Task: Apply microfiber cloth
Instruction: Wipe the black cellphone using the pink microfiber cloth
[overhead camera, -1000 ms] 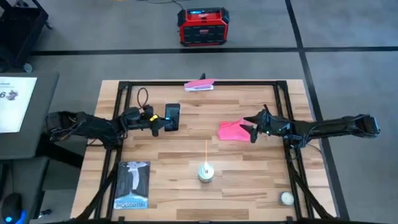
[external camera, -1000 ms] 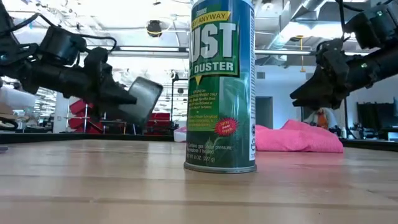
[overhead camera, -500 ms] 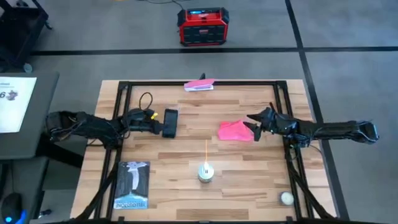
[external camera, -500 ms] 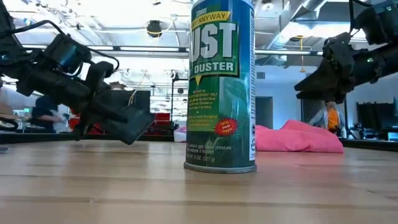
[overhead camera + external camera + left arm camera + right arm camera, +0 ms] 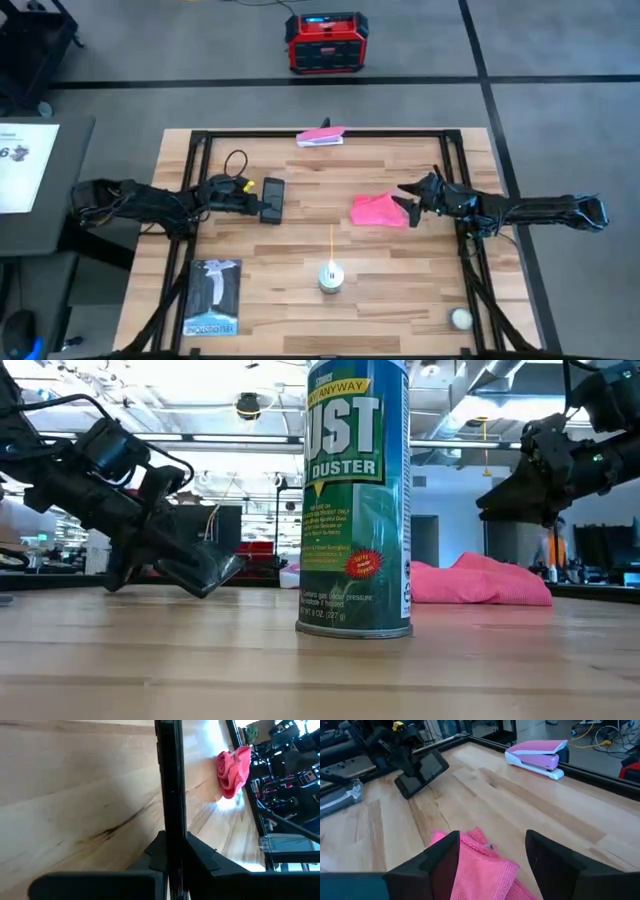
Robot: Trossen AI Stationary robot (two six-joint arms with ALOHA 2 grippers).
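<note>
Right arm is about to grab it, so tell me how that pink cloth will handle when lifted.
The microfiber cloth lies bunched in soft folds, so it will likely sag and hang from a pinch. It looks thin and light, probably easy to lift. The open right gripper hovers at its edge; one pinched fold may drag the rest along.

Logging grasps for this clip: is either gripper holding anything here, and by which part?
The left gripper is shut on the flat black phone, clamping its flat front and back faces at one end. The right gripper is open above the crumpled pink microfiber cloth, holding nothing.
</note>
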